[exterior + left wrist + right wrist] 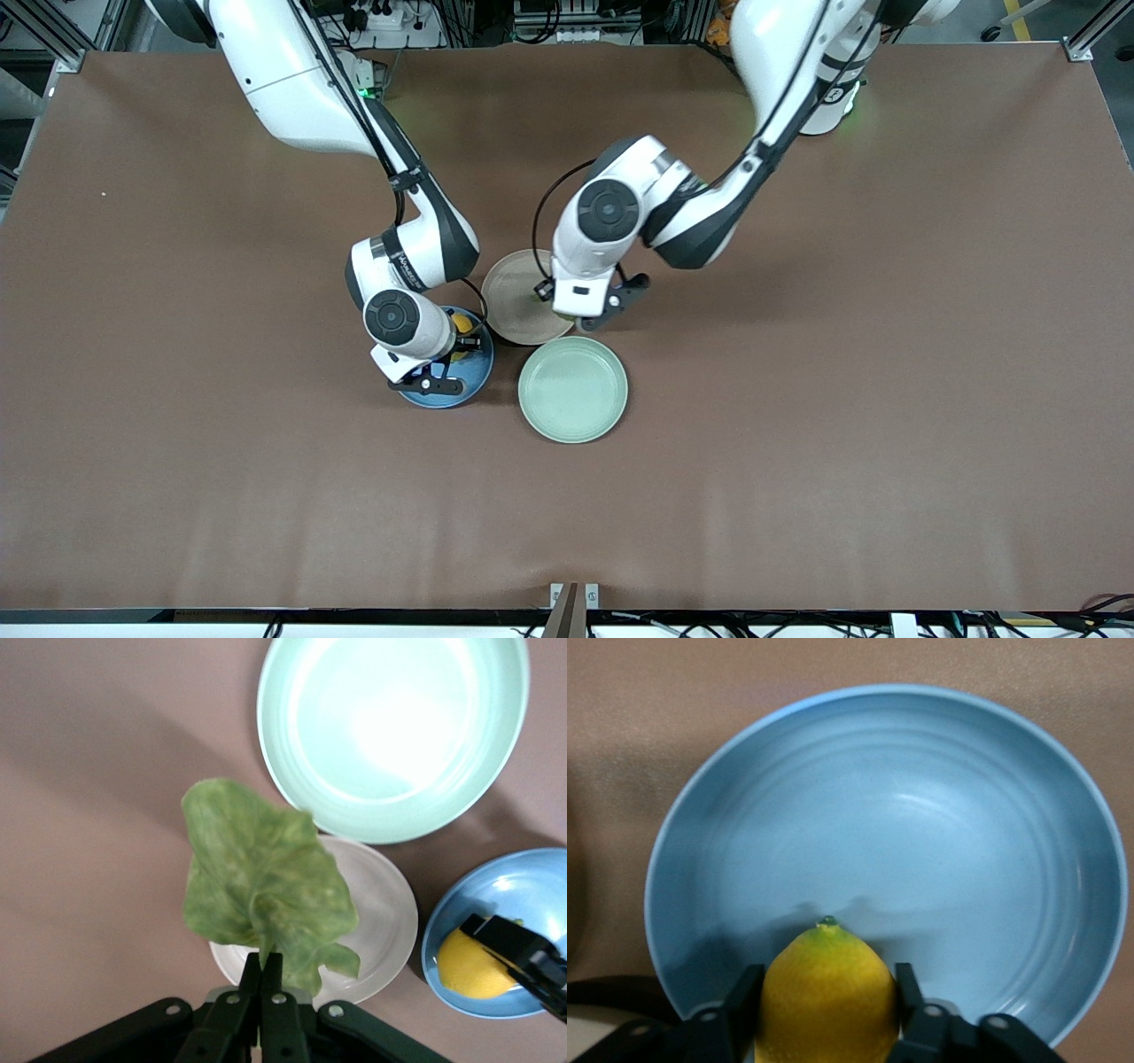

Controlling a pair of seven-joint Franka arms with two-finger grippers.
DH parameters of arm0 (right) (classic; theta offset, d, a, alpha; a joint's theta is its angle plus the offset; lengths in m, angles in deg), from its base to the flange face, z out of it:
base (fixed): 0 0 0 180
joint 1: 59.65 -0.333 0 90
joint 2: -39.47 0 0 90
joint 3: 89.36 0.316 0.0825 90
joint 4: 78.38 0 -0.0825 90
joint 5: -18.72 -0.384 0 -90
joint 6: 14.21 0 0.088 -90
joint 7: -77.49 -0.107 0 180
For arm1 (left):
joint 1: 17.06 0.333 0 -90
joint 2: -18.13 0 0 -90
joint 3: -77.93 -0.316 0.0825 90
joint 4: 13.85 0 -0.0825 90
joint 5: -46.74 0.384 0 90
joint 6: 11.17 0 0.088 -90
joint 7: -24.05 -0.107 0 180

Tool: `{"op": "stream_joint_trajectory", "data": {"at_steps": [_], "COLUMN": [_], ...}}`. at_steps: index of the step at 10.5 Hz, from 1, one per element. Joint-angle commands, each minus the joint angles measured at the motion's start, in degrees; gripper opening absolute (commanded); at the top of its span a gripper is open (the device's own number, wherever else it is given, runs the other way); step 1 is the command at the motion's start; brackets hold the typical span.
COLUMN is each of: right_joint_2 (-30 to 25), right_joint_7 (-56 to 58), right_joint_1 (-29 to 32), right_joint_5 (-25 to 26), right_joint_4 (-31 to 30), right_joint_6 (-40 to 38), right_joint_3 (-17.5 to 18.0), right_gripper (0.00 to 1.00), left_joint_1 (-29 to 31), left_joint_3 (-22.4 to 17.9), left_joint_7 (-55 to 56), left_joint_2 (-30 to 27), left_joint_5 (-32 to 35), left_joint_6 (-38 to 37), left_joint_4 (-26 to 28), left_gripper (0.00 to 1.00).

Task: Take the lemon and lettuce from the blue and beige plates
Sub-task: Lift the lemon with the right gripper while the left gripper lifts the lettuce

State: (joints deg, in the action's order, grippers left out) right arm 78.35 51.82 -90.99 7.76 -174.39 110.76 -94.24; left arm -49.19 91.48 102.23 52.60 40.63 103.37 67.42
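Left wrist view: left end effector (263,979) clamped on the lettuce (261,886) stem, over the beige plate (385,912). Right end effector (824,1001) grips the lemon (826,992) over the blue plate (939,842).

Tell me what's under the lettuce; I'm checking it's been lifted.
The left gripper pinches the lettuce by its stem over the beige plate. The plate's visible part is bare; the leaf covers the rest.

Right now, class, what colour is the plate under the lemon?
Medium blue, clearest in the right wrist view, beneath the lemon.
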Motion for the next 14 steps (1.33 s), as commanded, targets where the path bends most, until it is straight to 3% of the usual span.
{"op": "stream_joint_trajectory", "data": {"at_steps": [1, 4, 7, 10, 14], "right_joint_2": [-1.0, -3.0, -5.3, -5.0, -3.0], "right_joint_7": [1.8, 2.6, 18.9, 37.7, 47.9], "right_joint_1": [0.8, 0.7, 2.6, 5.4, 11.2], "right_joint_5": [-4.0, -5.2, -5.2, -5.2, -4.5], "right_joint_4": [0.6, 5.2, 6.5, 3.3, -2.9], "right_joint_6": [-3.2, -11.8, -17.6, -19.1, -18.6], "right_joint_3": [0.0, -4.1, -11.9, -20.4, -22.3], "right_gripper": [0.0, 0.0, 0.0, 0.0, 0.0], "left_joint_1": [4.3, 13.1, 22.8, 28.2, 31.1], "left_joint_3": [0.2, 0.1, 0.1, 0.2, 0.2], "left_joint_7": [-8.0, -30.8, -52.0, -62.4, -65.6], "left_joint_2": [-4.3, -6.6, -6.1, -2.8, 2.1], "left_joint_5": [3.2, 7.2, 8.5, 14.5, 17.2], "left_joint_6": [-5.9, -14.4, -16.7, -16.1, -14.3], "left_joint_4": [1.8, 2.0, 2.7, 3.5, 3.1], "left_gripper": [0.0, 0.0, 0.0, 0.0, 0.0]}}
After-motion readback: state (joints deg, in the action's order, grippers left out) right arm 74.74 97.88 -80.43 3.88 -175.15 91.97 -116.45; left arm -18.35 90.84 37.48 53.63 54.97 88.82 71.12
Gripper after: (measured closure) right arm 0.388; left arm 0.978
